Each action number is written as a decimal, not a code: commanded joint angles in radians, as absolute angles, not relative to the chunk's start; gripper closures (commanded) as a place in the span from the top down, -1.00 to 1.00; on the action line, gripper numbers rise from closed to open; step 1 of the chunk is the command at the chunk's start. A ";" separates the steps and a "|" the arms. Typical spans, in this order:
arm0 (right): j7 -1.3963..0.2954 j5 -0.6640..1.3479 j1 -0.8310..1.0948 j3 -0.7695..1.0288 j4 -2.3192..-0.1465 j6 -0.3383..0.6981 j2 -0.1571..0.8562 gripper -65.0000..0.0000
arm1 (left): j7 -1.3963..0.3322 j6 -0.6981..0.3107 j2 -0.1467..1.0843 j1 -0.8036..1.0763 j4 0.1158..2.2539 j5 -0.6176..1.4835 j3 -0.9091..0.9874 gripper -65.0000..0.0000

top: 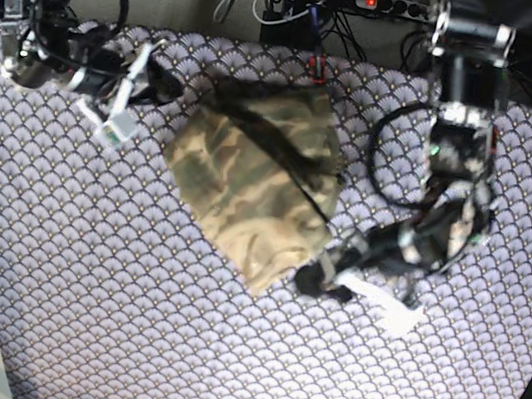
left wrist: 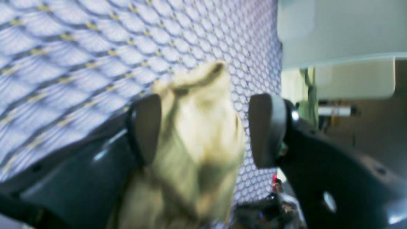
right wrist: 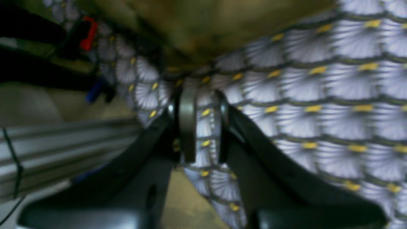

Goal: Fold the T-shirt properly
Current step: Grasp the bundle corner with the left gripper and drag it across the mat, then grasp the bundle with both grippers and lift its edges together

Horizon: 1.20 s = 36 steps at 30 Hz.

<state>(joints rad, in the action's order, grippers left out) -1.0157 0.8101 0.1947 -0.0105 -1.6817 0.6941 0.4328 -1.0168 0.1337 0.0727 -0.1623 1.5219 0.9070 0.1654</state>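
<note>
Camouflage T-shirt (top: 253,185) folded on the purple cloth (top: 125,319), left fingers (left wrist: 144,127) spread wide above a blurry shirt corner, right fingers (right wrist: 187,127) nearly together, holding nothing

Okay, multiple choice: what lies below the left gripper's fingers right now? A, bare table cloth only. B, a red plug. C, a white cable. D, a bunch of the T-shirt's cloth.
D: in the left wrist view a tan bunch of the T-shirt lies below the spread fingers of the left gripper, touching neither, at the shirt's near edge in the base view.
</note>
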 commanded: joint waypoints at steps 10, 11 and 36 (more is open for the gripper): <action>-0.990 0.768 -0.008 0.038 -1.598 0.698 0.489 -0.65 | -0.974 0.176 0.065 0.162 1.643 0.855 0.193 0.29; -0.990 0.751 -0.035 0.036 -1.573 0.698 0.490 -0.65 | -0.943 0.176 0.045 0.180 1.644 0.823 0.176 0.29; -0.947 0.498 -0.024 -0.140 -1.391 0.698 0.308 -0.65 | -0.831 0.176 -0.154 -0.163 1.314 0.593 0.102 0.29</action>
